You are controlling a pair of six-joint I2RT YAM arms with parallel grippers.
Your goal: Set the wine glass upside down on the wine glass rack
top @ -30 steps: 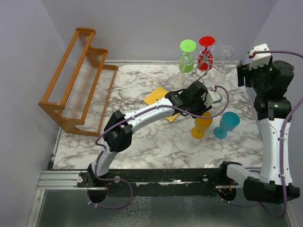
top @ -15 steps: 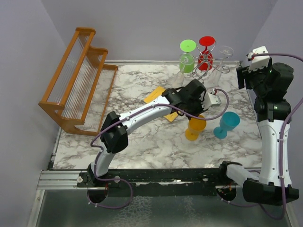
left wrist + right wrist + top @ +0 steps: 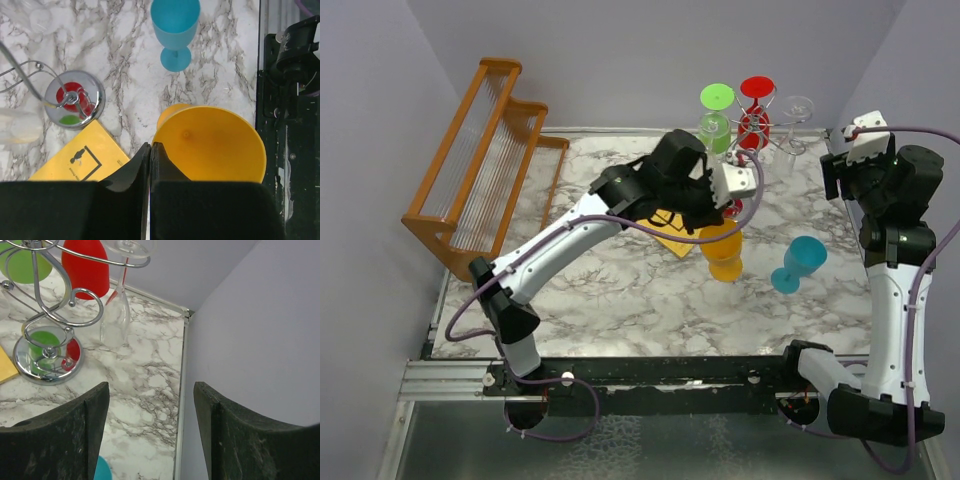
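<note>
My left gripper point(image 3: 723, 212) is shut on the rim of an orange wine glass point(image 3: 723, 252) and holds it upright above the marble table. In the left wrist view the gripper point(image 3: 150, 147) has one finger inside the orange cup point(image 3: 210, 145) and one outside. The silver wire wine glass rack point(image 3: 757, 135) stands at the back, just beyond the gripper; its round shiny base shows in the left wrist view point(image 3: 75, 97) and the right wrist view point(image 3: 47, 357). My right gripper point(image 3: 837, 165) is open and empty near the right wall point(image 3: 150, 387).
A green glass point(image 3: 714, 125), a red glass point(image 3: 755, 108) and a clear glass point(image 3: 792, 125) hang upside down on the rack. A blue glass point(image 3: 800, 262) stands at the right. A yellow card point(image 3: 82, 155) lies under my left arm. An orange-brown wooden rack point(image 3: 480, 170) stands at the left.
My left arm has lifted the orange glass off the table and carried it up and back-left toward the wire rack. The right arm has barely moved.
</note>
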